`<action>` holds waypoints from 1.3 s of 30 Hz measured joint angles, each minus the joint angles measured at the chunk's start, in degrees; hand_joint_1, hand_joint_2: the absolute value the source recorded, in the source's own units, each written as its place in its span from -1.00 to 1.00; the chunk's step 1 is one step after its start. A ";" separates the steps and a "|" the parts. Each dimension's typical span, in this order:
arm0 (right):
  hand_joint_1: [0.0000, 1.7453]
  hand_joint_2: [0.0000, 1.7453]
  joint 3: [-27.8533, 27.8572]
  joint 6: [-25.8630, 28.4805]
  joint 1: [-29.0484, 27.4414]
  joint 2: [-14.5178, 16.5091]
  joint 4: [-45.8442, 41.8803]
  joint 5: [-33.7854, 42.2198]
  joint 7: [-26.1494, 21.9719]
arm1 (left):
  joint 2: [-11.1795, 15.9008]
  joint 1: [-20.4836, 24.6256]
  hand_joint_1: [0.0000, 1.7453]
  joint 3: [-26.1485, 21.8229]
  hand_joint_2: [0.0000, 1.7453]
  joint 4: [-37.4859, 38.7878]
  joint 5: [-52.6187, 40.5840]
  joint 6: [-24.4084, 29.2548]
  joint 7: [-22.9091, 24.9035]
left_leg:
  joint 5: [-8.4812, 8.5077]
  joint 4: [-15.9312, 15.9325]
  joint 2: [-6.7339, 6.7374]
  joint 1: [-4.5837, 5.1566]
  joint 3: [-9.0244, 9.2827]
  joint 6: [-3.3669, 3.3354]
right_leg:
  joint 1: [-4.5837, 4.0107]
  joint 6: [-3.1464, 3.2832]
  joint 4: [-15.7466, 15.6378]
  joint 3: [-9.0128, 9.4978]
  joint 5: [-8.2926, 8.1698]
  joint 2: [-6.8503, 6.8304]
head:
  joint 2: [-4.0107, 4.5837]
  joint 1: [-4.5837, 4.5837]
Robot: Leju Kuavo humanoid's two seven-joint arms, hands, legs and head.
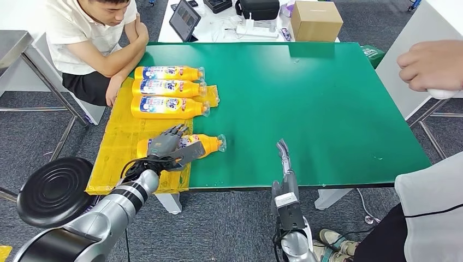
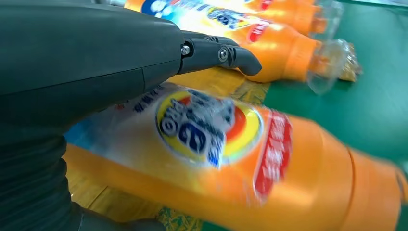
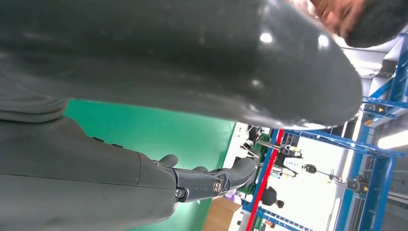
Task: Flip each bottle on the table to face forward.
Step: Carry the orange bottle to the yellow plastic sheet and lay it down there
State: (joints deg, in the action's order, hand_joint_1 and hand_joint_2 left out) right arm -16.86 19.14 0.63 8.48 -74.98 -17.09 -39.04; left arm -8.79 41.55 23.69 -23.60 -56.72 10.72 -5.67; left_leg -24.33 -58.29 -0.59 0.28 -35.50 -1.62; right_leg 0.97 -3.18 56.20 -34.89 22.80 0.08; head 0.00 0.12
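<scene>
Three orange detergent bottles lie side by side on the yellow mat, labels up and caps to the right. A fourth orange bottle lies nearer me, half off the mat on the green table. My left hand is spread over its body, fingers straight along the far side and thumb along the near side, not clamped. In the left wrist view this bottle lies just below the palm, round logo facing the hand. My right hand is at the table's front edge, fingers straight and holding nothing.
A person sits at the table's far left, forearm beside the bottle row. Another person's hand is at the right edge. A cardboard box, a tablet and cables are on the white table behind. A black stool stands left of my arm.
</scene>
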 joint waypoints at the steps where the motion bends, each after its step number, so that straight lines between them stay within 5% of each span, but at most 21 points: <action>1: -1.00 -1.00 0.05 -0.01 0.05 0.00 0.12 0.03 -0.10 | -0.06 0.01 -1.00 0.54 1.00 -0.09 -0.74 -0.10 0.27 | 0.00 0.00 0.00 0.00 0.00 0.00 | 0.00 0.00 0.00 0.00 0.00 0.00 | 0.00 0.00; 14: -1.00 -1.00 1.16 0.09 0.42 0.02 1.14 0.09 -0.68 | -0.65 -0.62 -1.00 4.50 1.00 -0.57 -3.18 0.85 2.12 | 0.00 0.00 0.00 0.00 0.00 0.00 | 0.00 0.00 0.00 0.00 0.00 0.00 | 0.00 0.00; 18: -1.00 -1.00 1.47 0.57 0.36 0.03 1.15 -0.03 -0.73 | -0.66 -1.74 -1.00 4.62 1.00 -2.30 -1.93 5.17 0.99 | 0.00 0.00 0.01 0.00 0.00 0.00 | 0.00 0.00 0.00 0.00 0.00 0.00 | 0.00 0.00; 22: -1.00 -1.00 2.18 0.82 -0.64 0.22 0.48 1.67 -0.84 | -0.36 -7.21 -1.00 4.14 1.00 -10.94 3.48 10.58 -2.74 | -0.02 0.00 0.01 0.00 -0.01 0.01 | 0.00 0.00 0.00 0.00 0.01 0.00 | 0.00 -0.01; 27: -1.00 -1.00 3.18 -1.75 -3.35 0.30 -5.11 10.74 -0.92 | 0.87 -18.86 -1.00 2.53 1.00 -30.55 24.56 8.93 -11.94 | -0.08 0.00 0.04 0.00 -0.07 0.03 | 0.00 0.01 -0.02 -0.07 0.04 0.02 | 0.00 -0.01; 31: -1.00 1.00 3.57 3.14 -4.69 0.53 -11.43 11.47 -1.04 | 2.46 -26.48 -1.00 1.84 1.00 -45.67 36.99 8.03 -15.89 | -0.08 0.01 0.03 -0.01 -0.10 0.03 | -0.01 0.02 -0.03 -0.11 0.06 0.01 | 0.00 0.00; 32: -1.00 1.00 3.42 4.94 -4.77 0.51 -12.49 10.95 -1.06 | 2.82 -27.95 -1.00 1.75 1.00 -48.84 39.58 7.37 -16.39 | -0.08 0.01 0.02 -0.01 -0.09 0.03 | -0.01 0.03 -0.03 -0.10 0.06 0.01 | 0.00 0.00; 34: -1.00 0.00 2.86 7.53 -4.80 0.44 -13.81 10.19 -1.08 | 3.42 -30.27 -1.00 1.65 1.00 -54.21 43.65 5.66 -16.86 | -0.08 0.01 0.03 -0.01 -0.08 0.03 | -0.01 0.03 -0.03 -0.09 0.06 0.01 | 0.00 0.00; 36: -1.00 0.00 2.37 8.49 -4.84 0.40 -14.71 9.89 -1.09 | 3.88 -31.71 -1.00 1.61 1.00 -58.06 45.28 4.77 -17.00 | -0.06 0.01 0.01 -0.01 -0.07 0.02 | -0.01 0.03 -0.04 -0.08 0.05 0.01 | 0.00 0.01; 38: -1.00 1.00 2.11 8.84 -4.73 0.40 -15.16 9.55 -1.09 | 4.20 -32.79 -1.00 1.58 1.00 -60.57 45.78 4.40 -17.18 | -0.05 0.02 0.00 -0.01 -0.07 0.02 | -0.01 0.03 -0.03 -0.05 0.04 0.01 | 0.00 0.01; 39: -1.00 1.00 1.97 8.96 -4.50 0.41 -15.12 9.31 -1.09 | 4.31 -33.31 -1.00 1.56 1.00 -61.56 46.27 4.11 -17.39 | -0.04 0.02 0.01 -0.01 -0.07 0.02 | -0.01 0.03 -0.03 -0.04 0.03 0.01 | 0.00 0.00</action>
State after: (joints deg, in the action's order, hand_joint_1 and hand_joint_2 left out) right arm -14.90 28.09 -3.87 8.89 -90.10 -7.79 -40.13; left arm -4.48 8.24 25.25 -85.16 -10.45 14.83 -23.05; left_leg -24.37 -58.28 -0.58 0.27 -35.56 -1.60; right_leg 0.97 -3.15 56.18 -34.93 22.84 0.09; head 0.00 0.12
